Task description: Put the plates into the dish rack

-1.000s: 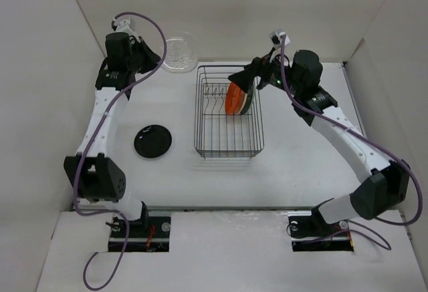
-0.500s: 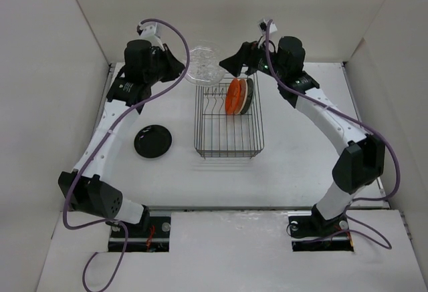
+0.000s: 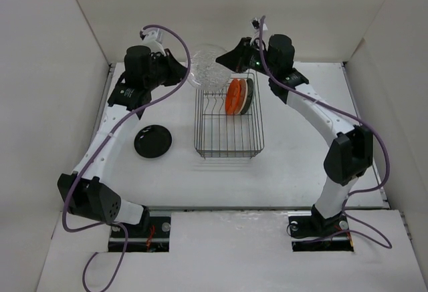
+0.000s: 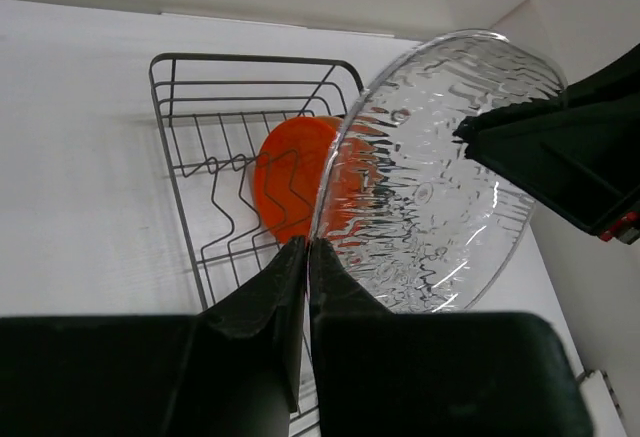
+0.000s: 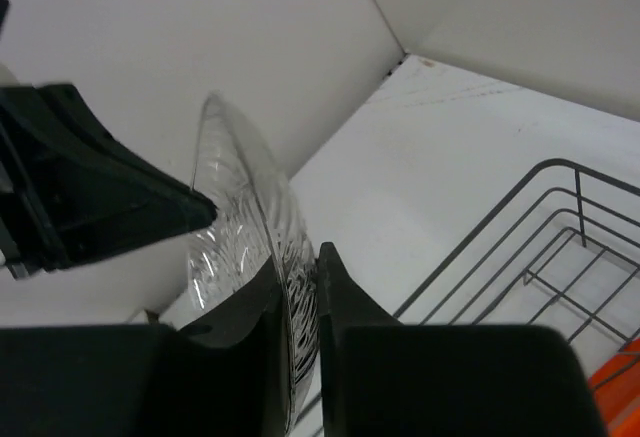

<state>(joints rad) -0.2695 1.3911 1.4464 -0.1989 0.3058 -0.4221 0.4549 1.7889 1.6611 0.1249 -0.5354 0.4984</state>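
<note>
The clear glass plate [image 3: 208, 67] hangs on edge over the dish rack [image 3: 228, 153] at its far corner, its rim pinched by left fingers [image 4: 270, 292] and right fingers [image 5: 342, 302] alike (a hand-over, I judge), so mismatched pulls could wrench it loose.

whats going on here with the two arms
Both arms have the clear glass plate between them, held on edge in the air near the far left corner of the dish rack. The left gripper is clamped on one side of its rim, and the right gripper pinches the opposite side, so it looks like a hand-over. An orange plate and a darker plate beside it stand in the rack. A black plate lies on the table.
</note>
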